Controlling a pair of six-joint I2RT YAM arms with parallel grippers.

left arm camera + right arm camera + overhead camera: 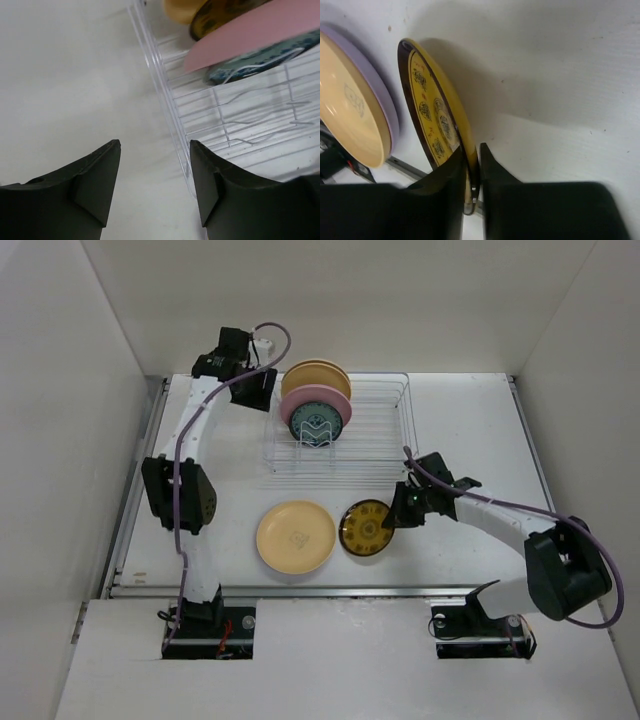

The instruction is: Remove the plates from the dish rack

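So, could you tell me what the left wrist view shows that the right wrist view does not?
Only the left wrist view shows the dish rack, with a pink plate and a teal patterned plate in it, beyond the open left gripper. Only the right wrist view shows the right gripper shut on the rim of the amber patterned plate, with a cream plate beside it. Both show the white table.

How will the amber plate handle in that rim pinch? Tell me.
Probably stiff: the amber plate shows no bend though the right gripper pinches only its rim. Its smooth, shiny face suggests it could slip in that narrow grip. Round, so it might roll if dropped on edge.
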